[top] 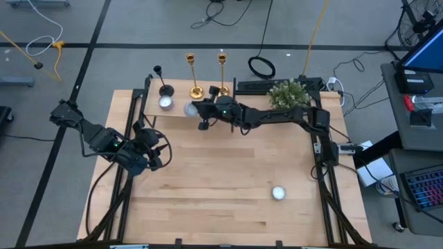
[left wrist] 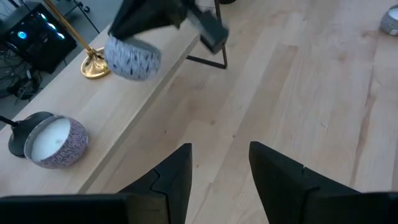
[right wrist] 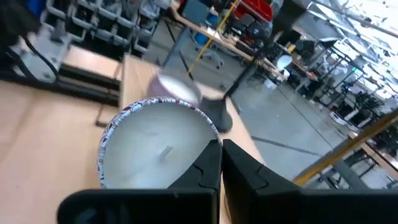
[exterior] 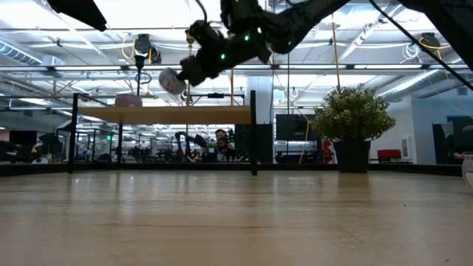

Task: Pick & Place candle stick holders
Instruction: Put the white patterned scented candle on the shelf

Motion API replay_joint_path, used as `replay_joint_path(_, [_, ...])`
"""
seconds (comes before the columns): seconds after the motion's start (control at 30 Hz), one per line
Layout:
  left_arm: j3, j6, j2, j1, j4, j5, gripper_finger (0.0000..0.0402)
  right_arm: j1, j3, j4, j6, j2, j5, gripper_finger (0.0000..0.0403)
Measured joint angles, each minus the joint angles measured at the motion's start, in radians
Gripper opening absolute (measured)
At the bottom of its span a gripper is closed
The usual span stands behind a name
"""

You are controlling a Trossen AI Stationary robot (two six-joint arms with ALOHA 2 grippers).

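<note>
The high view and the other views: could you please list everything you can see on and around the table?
candle stick holders: three, two gold and one black, on the shelf.
candles: three, white in patterned tins; shelf, table front right, one held.
plant: one, green, back right.
shelf: one, light wood, table's back.
table: one, light wood.
left gripper: open, over table's left.
right gripper: shut on a candle's rim.
</note>
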Motion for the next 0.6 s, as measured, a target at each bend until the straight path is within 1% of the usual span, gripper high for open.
replay_joint_path(0.17, [0.000, 0.005, 0.000, 0.000, 0.000, 0.001, 0.0163, -0.014, 0.000, 0.036, -0.001, 0.019, 0.005, 0.0000])
replay_joint_path(0.27, [0.000, 0.005, 0.000, 0.000, 0.000, 0.000, 0.0163, -0.019, 0.000, 0.030, -0.002, 0.020, 0.021, 0.0000])
replay_joint_path(0.47, [0.000, 0.007, 0.000, 0.000, 0.000, 0.001, 0.0163, -0.041, 0.000, 0.030, 0.022, 0.020, 0.021, 0.0000])
replay_joint_path(0.5, [0.000, 0.007, 0.000, 0.000, 0.000, 0.001, 0.0163, -0.042, 0.000, 0.029, 0.024, 0.020, 0.015, 0.0000])
replay_joint_path(0.6, [0.000, 0.007, 0.000, 0.000, 0.000, 0.001, 0.0163, -0.042, 0.000, 0.019, 0.032, 0.020, -0.050, 0.0002])
